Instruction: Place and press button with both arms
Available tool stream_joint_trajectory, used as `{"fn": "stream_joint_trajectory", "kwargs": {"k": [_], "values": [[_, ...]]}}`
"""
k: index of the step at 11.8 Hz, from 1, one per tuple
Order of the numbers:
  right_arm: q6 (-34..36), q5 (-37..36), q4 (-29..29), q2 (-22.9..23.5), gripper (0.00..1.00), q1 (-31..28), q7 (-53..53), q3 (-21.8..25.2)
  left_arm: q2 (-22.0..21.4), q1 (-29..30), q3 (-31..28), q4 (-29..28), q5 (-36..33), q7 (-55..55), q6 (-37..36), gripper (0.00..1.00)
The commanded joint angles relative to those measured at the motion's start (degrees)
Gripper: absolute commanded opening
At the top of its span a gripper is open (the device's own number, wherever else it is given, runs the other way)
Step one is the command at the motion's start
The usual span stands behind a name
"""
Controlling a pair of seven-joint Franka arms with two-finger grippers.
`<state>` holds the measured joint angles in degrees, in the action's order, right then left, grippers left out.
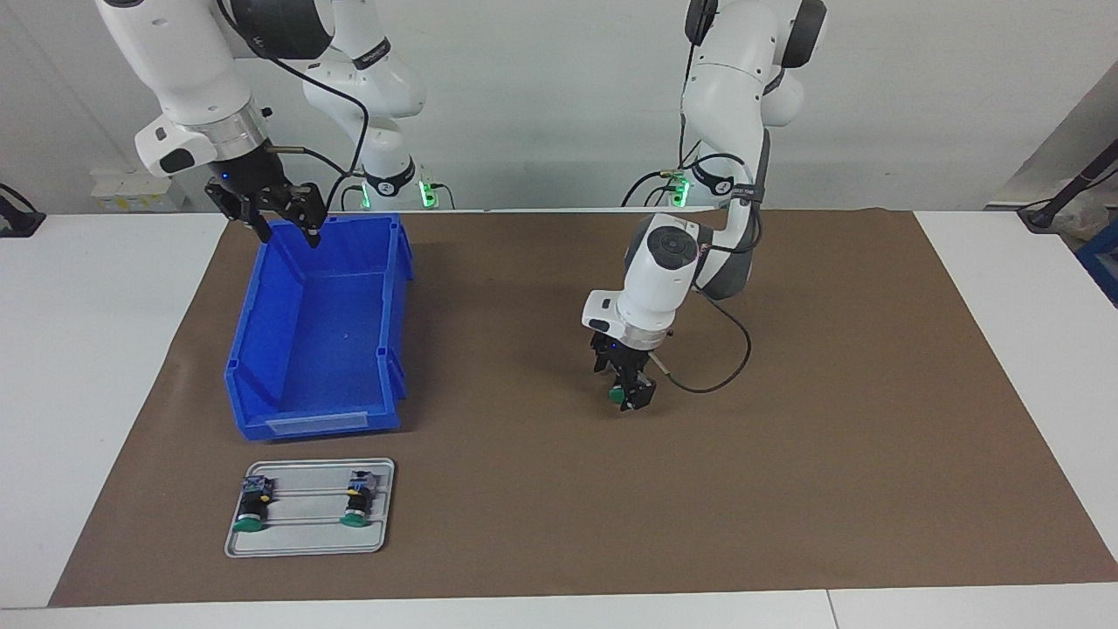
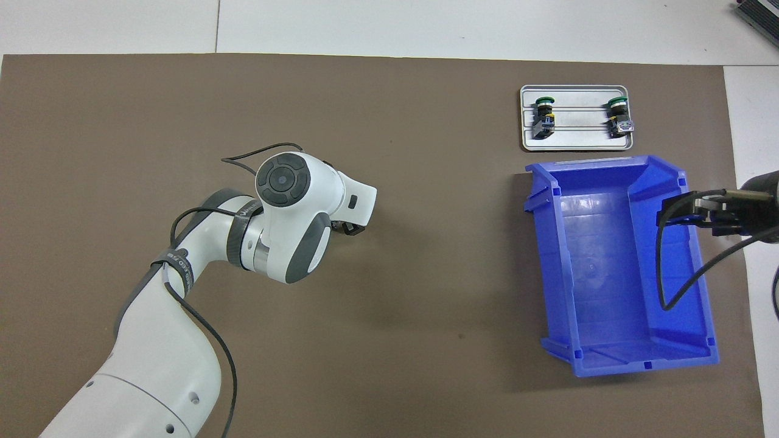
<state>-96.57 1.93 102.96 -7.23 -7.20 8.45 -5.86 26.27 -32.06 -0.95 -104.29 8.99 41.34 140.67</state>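
Jaws on the left gripper (image 1: 631, 395) point down low over the middle of the brown mat (image 1: 786, 419), with a green-capped button (image 1: 618, 396) between them; whether they are clenched on it or still open around it I cannot tell from where I stand. Over at the right arm's end of the counter (image 1: 96, 349), the right gripper (image 1: 285, 225) hangs above the blue bin (image 1: 314, 349), nearer its tray end, jaws spread and holding nothing.

Two more buttons (image 1: 251, 509) (image 1: 356, 501) lie on a grey tray (image 1: 306, 540), farther from the robots than the bin.

This looks like the grasping step: the button is either gripped already or about to be, at the mat. Next, I'd guess, the left arm must steady it upright while the right arm crosses over to press the cap.
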Motion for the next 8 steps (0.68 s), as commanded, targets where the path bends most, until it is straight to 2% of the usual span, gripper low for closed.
{"fn": "stream_joint_trajectory", "kwargs": {"k": [1, 5, 8], "values": [[-3.3, 1.8, 2.0, -1.2, 0.98, -0.9, -2.0, -0.5, -0.7, -0.7, -1.2, -1.7, 0.8, -3.3, -0.2, 0.87], [-3.0, 1.7, 1.5, -1.0, 1.0, -0.2, -1.8, -0.7, -0.8, -0.6, -1.3, -1.7, 0.8, -14.8, -0.1, 0.86], [-3.0, 1.7, 1.5, -1.0, 1.0, -1.1, -1.8, -0.9, -0.8, -0.5, -1.3, -1.8, 0.7, -24.5, 0.2, 0.9]]}}
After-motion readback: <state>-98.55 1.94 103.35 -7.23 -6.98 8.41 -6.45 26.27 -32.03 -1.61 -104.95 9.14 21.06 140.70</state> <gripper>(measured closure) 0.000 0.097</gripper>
